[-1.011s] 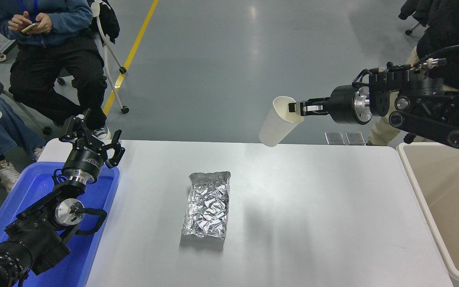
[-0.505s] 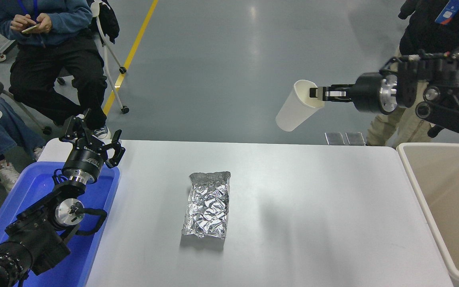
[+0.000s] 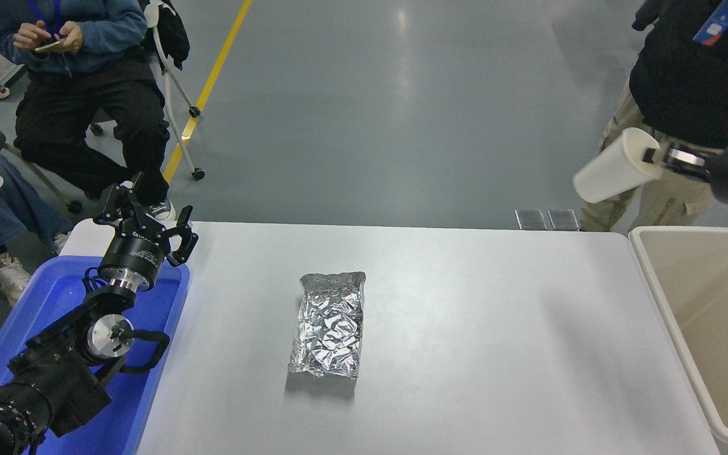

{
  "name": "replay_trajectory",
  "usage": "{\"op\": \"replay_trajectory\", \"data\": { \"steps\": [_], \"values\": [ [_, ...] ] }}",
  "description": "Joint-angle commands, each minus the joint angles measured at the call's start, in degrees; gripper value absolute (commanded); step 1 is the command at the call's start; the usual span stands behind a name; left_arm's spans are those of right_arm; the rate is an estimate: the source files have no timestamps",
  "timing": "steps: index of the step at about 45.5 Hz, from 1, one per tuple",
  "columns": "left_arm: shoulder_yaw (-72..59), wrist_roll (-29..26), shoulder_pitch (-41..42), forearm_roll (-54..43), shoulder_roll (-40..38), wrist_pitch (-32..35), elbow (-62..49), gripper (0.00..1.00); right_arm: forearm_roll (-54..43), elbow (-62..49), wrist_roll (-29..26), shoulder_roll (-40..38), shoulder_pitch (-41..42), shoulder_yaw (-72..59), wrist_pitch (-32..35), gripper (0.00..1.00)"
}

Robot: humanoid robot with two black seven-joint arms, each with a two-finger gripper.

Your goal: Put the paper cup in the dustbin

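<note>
Single head view, set high on the robot's side and facing forward and down across the white table. Left arm enters at lower left; right gripper enters at the right edge. Floor beyond the table fills the top.

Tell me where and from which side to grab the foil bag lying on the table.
Grip the foil bag across its narrow width, near the middle, coming straight down from above. It lies flat on the table with its long axis running away from the camera, both long edges free, and nothing stands beside it to block the gripper.
</note>
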Motion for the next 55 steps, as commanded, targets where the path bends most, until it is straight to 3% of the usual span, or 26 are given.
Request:
{"op": "replay_trajectory", "data": {
  "steps": [1,21,36,55],
  "values": [
    [0.0,0.0,0.0,0.0,0.0,0.0,0.0,1.00,10.6,-10.8,0.1,-0.9,-9.0,1.1,0.2,0.00],
    [0.0,0.0,-0.1,0.0,0.0,0.0,0.0,1.00,27.0,-29.8,-1.0,6.9,-23.5,0.5,0.9,0.00],
    [0.0,0.0,-0.1,0.0,0.0,0.1,0.0,1.00,37.6,-47.9,-5.8,20.7,-31.3,1.3,-0.1,0.00],
    [0.0,0.0,0.0,0.0,0.0,0.0,0.0,1.00,38.7,-49.2,-9.3,25.7,-31.6,6.9,-6.7,0.00]
  ]
}}
